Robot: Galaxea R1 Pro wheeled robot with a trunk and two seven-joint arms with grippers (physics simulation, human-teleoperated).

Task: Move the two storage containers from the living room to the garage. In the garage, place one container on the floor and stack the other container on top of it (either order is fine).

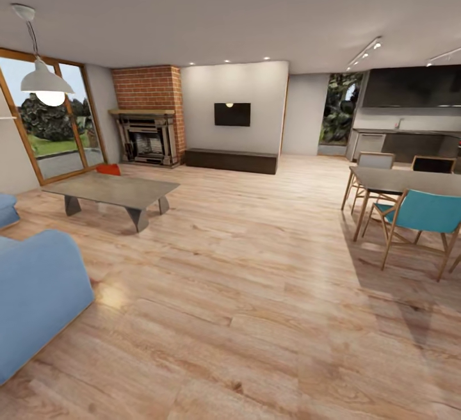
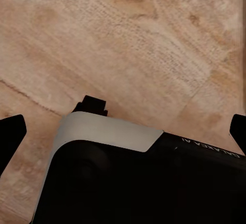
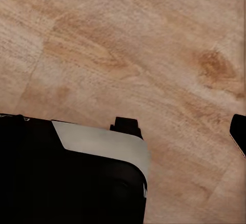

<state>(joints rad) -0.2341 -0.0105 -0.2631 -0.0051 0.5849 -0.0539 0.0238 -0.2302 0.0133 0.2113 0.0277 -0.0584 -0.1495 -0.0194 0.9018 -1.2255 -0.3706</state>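
Note:
I am in the living room with light wood plank flooring (image 1: 256, 279). One orange-red storage container (image 1: 109, 169) stands on the planks behind the far end of the coffee table (image 1: 115, 191), which hides its lower part. My left gripper (image 2: 123, 131) hangs open over the planks, above my dark base (image 2: 138, 183), its black fingertips (image 2: 10, 137) at the two side edges of the left wrist view. My right gripper (image 3: 123, 131) also points down at the planks, one fingertip (image 3: 239, 131) far out at the edge, so it stands open and holds nothing.
A blue sofa (image 1: 35, 292) is close at the left. The red brick fireplace (image 1: 148, 116) and glass doors (image 1: 54, 119) line the far left. A dining table (image 1: 410, 180) with chairs, one teal (image 1: 422, 215), stands at the right.

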